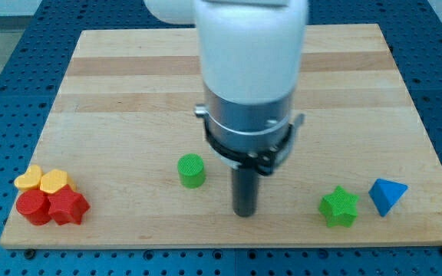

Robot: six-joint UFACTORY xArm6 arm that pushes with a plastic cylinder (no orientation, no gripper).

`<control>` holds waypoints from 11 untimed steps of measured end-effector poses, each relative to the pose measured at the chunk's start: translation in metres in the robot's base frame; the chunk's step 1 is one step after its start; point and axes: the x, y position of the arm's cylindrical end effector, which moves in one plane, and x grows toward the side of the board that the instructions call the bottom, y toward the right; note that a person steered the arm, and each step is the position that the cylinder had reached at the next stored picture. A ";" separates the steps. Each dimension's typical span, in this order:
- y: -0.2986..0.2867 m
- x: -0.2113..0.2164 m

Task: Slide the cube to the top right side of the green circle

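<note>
Low in the frame's middle, my tip (245,212) right of the green round cylinder block (192,170), apart, bare wooden surface (129,100) below, no gripper fitted.

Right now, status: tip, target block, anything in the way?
My tip down on the board, just right of the green circle, not touching. No cube identifiable. Blue block and green star far right.

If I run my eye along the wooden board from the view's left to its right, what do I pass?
Cluster of yellow and red blocks → green cylinder block → dark rod's tip → green star-shaped block → blue triangular block. Within the cluster the blocks overlap, so their order is unclear.
</note>
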 end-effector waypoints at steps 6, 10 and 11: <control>0.007 0.020; 0.102 -0.046; 0.036 -0.031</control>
